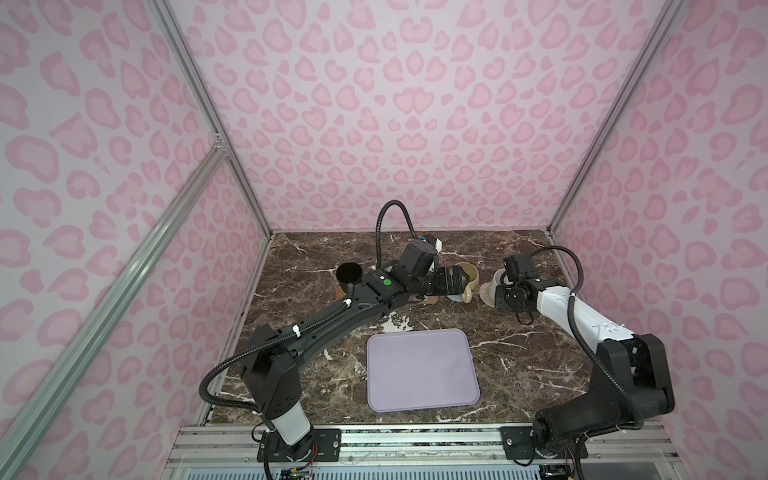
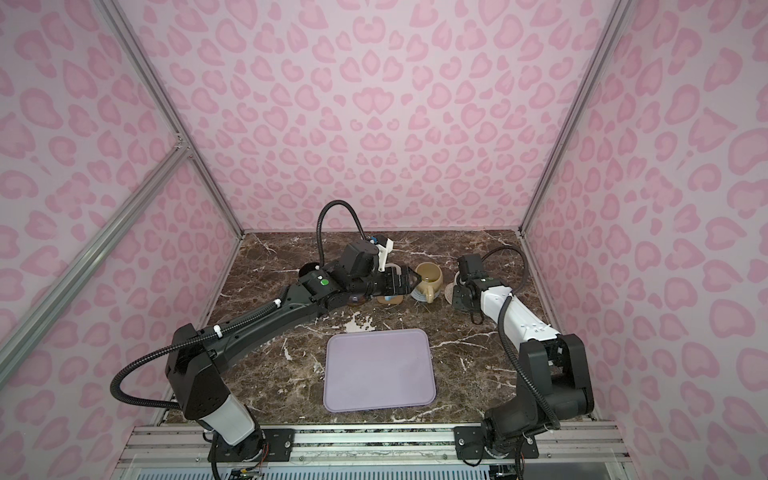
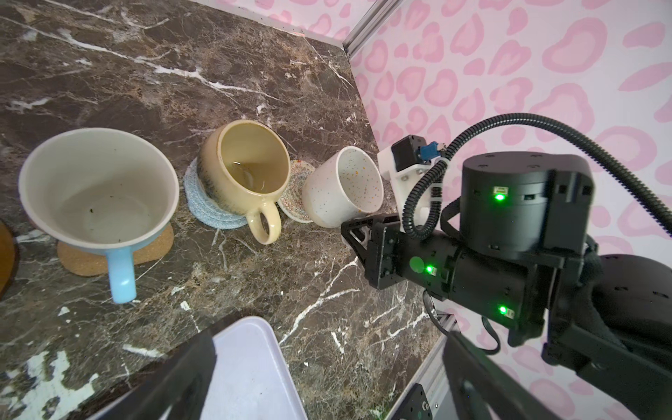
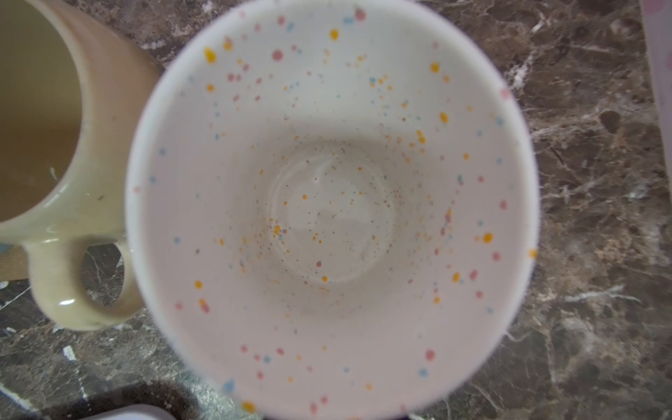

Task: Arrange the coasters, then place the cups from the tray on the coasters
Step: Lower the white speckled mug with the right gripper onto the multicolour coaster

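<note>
Left wrist view: three mugs are in a row over a dark marble table (image 3: 254, 72). The light blue mug (image 3: 98, 189), white inside, sits on the tan paw-shaped coaster (image 3: 154, 247), its handle pointing toward the lavender tray (image 3: 251, 363). Beside it, the yellow-beige mug (image 3: 243, 171) sits on the grey-blue knitted coaster (image 3: 203, 211). Next is the speckled white mug (image 3: 345, 189), held above the cream woven coaster (image 3: 294, 200), which shows on the side facing the yellow-beige mug. The right end effector (image 3: 354, 227) is closed on the speckled white mug. The grip seems to be at the handle, which is hidden. The left end effector (image 3: 327, 342) is raised above the table with its jaws spread wide, holding nothing. An edge of the dark brown coaster (image 3: 5, 254) shows just past the light blue mug.

In both top views the tray lies flat at the near middle of the table, and the mugs line up beyond it. In a top view the black mug (image 1: 348, 274) stands at the left end of the row on the woven rattan coaster (image 1: 340, 294). The left end effector hangs near the yellow-beige mug, apart from it. The right wrist view looks straight down into the speckled white mug, with the yellow-beige mug just beside it.
</note>
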`<state>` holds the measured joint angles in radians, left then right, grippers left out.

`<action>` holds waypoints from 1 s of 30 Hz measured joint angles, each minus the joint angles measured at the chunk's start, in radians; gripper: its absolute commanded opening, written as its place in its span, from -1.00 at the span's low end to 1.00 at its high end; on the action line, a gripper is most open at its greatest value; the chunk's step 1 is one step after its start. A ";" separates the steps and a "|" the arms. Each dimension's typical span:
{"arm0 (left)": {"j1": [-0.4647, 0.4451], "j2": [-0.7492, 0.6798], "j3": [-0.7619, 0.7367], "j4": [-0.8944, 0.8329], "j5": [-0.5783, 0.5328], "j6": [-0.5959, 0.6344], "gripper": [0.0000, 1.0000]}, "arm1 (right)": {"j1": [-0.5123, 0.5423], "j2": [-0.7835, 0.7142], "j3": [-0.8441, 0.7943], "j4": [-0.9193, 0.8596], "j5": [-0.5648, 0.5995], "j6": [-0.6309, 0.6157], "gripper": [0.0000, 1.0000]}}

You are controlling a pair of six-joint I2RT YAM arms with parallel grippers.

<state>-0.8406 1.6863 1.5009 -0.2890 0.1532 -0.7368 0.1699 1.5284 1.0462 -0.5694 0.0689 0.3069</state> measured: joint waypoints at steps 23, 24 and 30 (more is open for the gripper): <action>0.005 0.075 0.042 0.026 0.048 -0.024 0.97 | -0.025 0.139 0.068 0.075 0.009 -0.076 -1.00; 0.005 0.076 0.042 0.026 0.048 -0.026 0.96 | -0.025 0.140 0.068 0.076 0.009 -0.080 -1.00; 0.005 0.077 0.042 0.026 0.049 -0.031 0.96 | -0.025 0.148 0.048 0.107 0.010 -0.082 -1.00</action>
<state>-0.8360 1.7634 1.5429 -0.2630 0.2020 -0.7673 0.1448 1.6760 1.0939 -0.4622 0.0788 0.2245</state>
